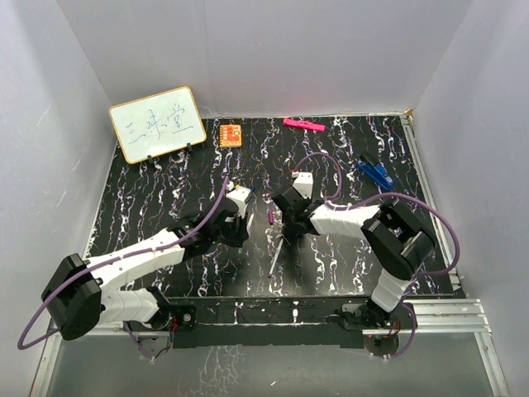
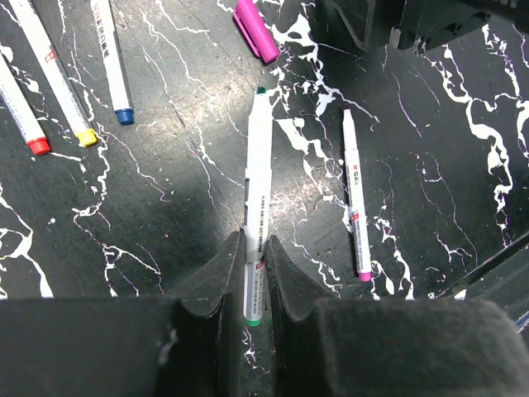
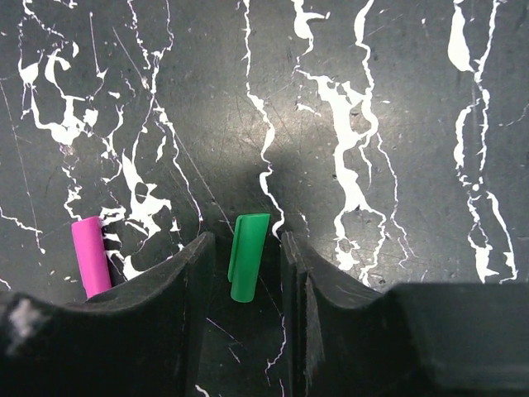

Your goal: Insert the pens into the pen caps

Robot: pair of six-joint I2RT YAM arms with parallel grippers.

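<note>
Probably a robotics lab booth: plain white panels (image 1: pixel 264 50) enclose a black marbled table (image 1: pixel 132 198), with a small whiteboard (image 1: pixel 157 124).

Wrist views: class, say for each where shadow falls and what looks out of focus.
Left wrist: the left fingers are dark and soft-edged at the bottom; shadow lies on the table beside the green pen. Right wrist: the right fingers blur similarly; shadow pools above the green cap; marble veins are crisp.

The green cap (image 3: pixel 248 256) looks smooth plastic; the marbled tabletop (image 3: pixel 413 99) glossy, finely scratched.
</note>
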